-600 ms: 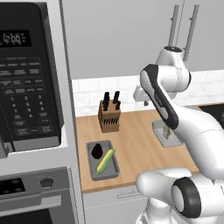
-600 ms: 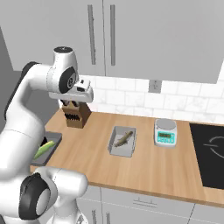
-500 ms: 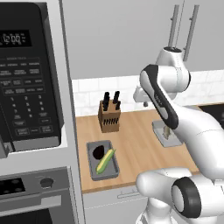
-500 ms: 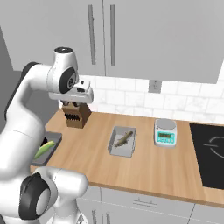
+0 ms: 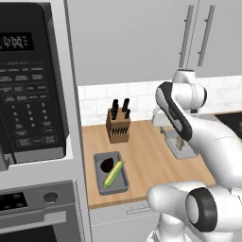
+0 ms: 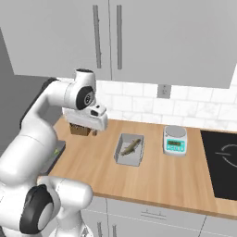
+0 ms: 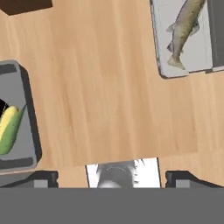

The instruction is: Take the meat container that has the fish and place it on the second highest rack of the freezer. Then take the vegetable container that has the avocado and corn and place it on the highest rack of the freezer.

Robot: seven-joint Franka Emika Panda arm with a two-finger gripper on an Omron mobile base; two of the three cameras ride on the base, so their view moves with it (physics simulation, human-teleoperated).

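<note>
The meat container (image 6: 119,156) is a grey tray on the wooden counter, with the fish (image 6: 130,146) lying along it. In the hand view the same meat container (image 7: 199,52) and fish (image 7: 183,30) sit at the top right. The vegetable container (image 5: 100,182) lies near the counter's left end and holds the dark avocado (image 5: 107,164) and the yellow corn (image 5: 113,173). My gripper (image 7: 113,178) hangs open and empty above bare counter between the two trays, left of the fish tray in the right base view. The freezer is out of view.
A knife block (image 5: 118,124) stands at the back of the counter, behind my hand. A teal kitchen scale (image 6: 175,140) sits right of the fish tray, and a black cooktop (image 6: 222,159) lies beyond it. A black-fronted wall oven (image 5: 33,94) bounds the counter's left end.
The arm has come lower and shifted toward the fish tray. Both trays lie where they were, and the fingers are still open.
</note>
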